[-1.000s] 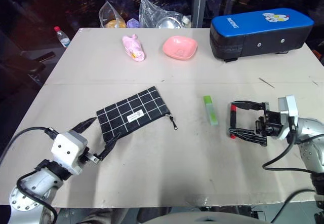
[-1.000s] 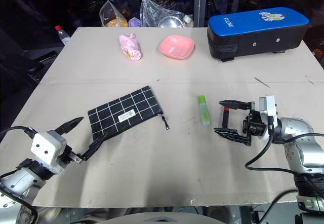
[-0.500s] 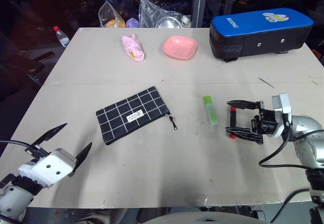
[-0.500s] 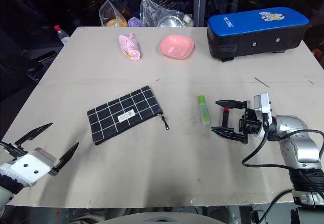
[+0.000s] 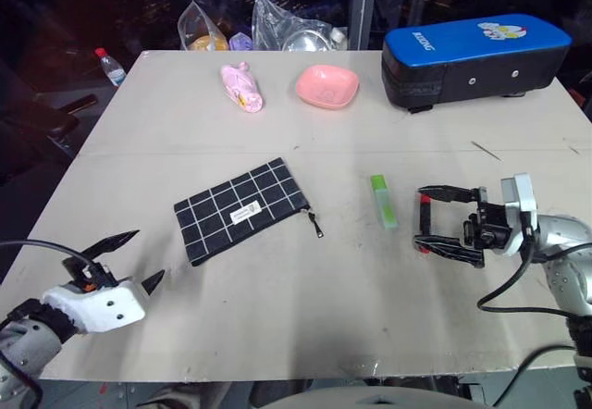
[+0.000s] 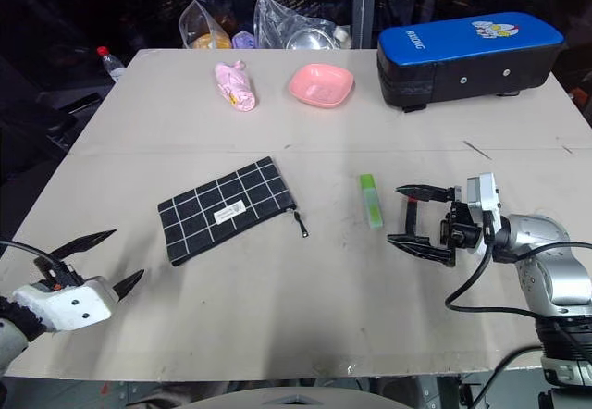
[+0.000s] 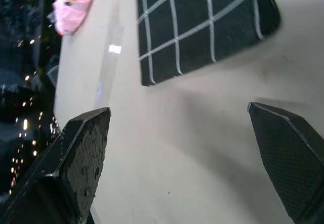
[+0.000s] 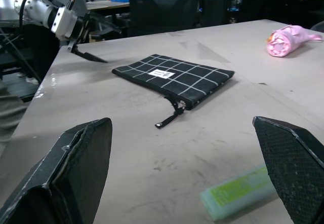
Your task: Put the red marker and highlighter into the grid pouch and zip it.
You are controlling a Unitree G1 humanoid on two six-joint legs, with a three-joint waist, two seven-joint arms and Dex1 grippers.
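1. While its two black fingers stood spread wide and empty, the right end effector (image 5: pixel 449 224) hung level just above the worktop (image 5: pixel 305 307), straddling the red marker (image 5: pixel 425 221), which lay between the open fingers and had not been gripped.
2. To do the pickup well, the fingers would, on this showing, need to settle either side of the slim marker and close squarely across its body, low enough that the short pen could not roll or skid out along the smooth surface.
3. Just beside that end effector, toward the middle of the worktop, lay the highlighter (image 5: pixel 384 201), apart from the marker and untouched.
4. Farther toward the robot's left sat the grid pouch (image 5: pixel 243 208), flat, with its zipper pull (image 5: pixel 317 226) trailing from the corner nearest the highlighter; whether the zip was open could not be told.
5. Well apart from the pouch, at the near left corner, the left end effector (image 5: pixel 129 261) hovered with fingers fully parted and nothing in them.
6. A small white label (image 5: pixel 244 212) marked the pouch, its print too small to read.
7. At the far right edge, the blue-topped case (image 5: pixel 474 57) carried white lettering and a cartoon figure, neither legible with confidence.
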